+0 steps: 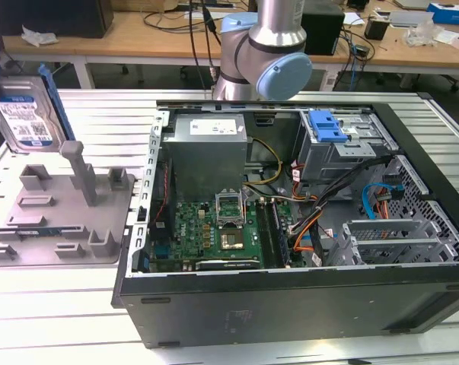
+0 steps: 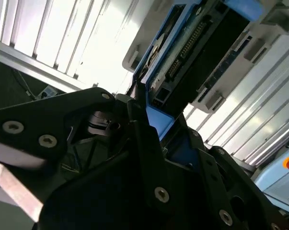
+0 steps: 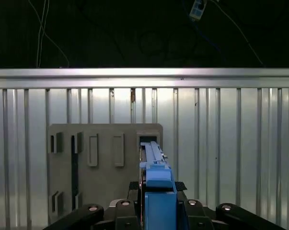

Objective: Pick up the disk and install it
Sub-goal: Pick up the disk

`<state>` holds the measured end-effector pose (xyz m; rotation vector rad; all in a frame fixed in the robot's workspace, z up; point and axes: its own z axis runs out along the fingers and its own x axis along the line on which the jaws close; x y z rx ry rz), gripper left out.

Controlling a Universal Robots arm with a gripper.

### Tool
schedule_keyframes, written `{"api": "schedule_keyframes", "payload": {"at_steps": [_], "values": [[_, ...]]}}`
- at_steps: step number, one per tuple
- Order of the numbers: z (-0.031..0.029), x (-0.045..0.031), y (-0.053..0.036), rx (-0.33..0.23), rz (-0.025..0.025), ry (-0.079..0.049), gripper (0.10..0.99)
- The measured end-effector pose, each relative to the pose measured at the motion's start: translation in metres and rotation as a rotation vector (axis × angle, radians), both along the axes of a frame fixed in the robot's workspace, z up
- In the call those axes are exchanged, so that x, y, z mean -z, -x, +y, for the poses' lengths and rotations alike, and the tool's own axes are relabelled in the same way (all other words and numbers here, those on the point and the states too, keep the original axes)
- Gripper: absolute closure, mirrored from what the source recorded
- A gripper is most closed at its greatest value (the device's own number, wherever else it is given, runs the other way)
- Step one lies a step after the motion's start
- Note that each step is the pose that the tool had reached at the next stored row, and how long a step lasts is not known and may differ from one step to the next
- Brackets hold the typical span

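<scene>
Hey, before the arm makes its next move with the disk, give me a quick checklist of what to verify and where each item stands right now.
1. Gripper shut on disk: ok, it brackets the disk in both wrist views.
2. Disk upright: ok in the exterior view.
3. Disk clear of the fixture: cannot tell; its lower edge sits near the fixture's rear.
4. Case open: ok, the inside is exposed.
5. Cage free to take the disk: cannot tell.
6. Cables away from the cage: not ok, they run close along it.
</scene>
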<state>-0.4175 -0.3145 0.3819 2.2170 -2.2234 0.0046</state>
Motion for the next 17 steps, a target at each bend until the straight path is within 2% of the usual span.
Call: {"api": "schedule_keyframes", "payload": {"at_steps": [1, 2, 9, 10, 14, 17], "values": [[0.0, -0.0177, -0.0005, 0.0, 0.0001, 0.0, 0.722], [0.0, -0.0245, -0.0006, 0.0, 0.0, 0.0, 0.722], [0.0, -0.0566, -0.0011, 0.0, 0.0001, 0.0, 0.722], [0.0, -0.0663, -0.0014, 0.0, -0.0001, 0.0, 0.722], [0.0, -0.0862, -0.0021, 0.0, 0.0, 0.0, 0.722], [-0.0001, -0.1108, -0.0033, 0.0, -0.0001, 0.0, 0.722]]}}
